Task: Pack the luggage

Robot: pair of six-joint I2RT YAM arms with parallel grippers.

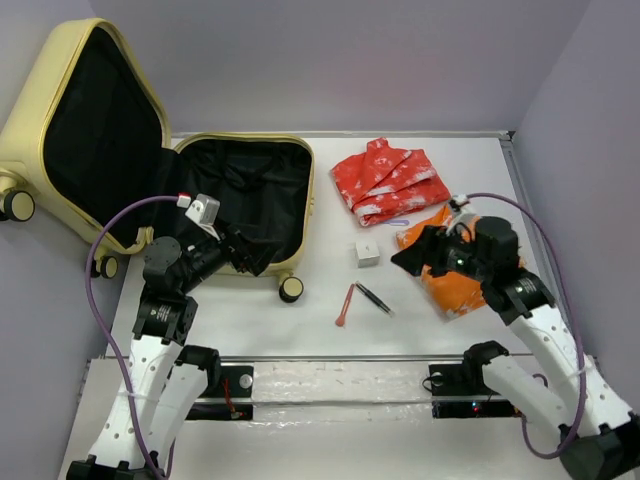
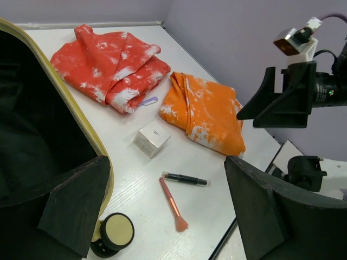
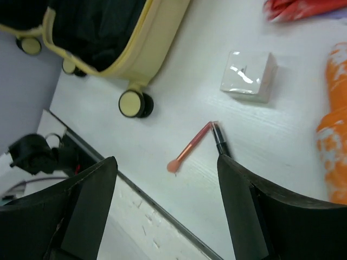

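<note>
The luggage [image 1: 30, 130], a pale yellow suitcase, lies open at the left with its lid raised and only black lining [image 1: 250, 190] showing in the base. My left gripper [image 1: 255, 258] hovers open over its near rim, by a caster wheel [image 2: 115, 233]. Nothing is between its fingers [image 2: 76, 206]. On the table to the right lie a red patterned cloth [image 1: 390, 180], an orange cloth [image 1: 455, 290], a small white box [image 1: 368, 252], a pink brush [image 1: 346, 305] and a black pen [image 1: 375, 298]. My right gripper [image 1: 415, 255] is open and empty above the orange cloth's left edge.
In the right wrist view, the brush [image 3: 190, 147] and pen [image 3: 219, 138] touch at one end, with the box [image 3: 248, 76] beyond them. The table's near edge strip [image 1: 340, 380] runs between the arm bases. Purple walls close in the back and right side.
</note>
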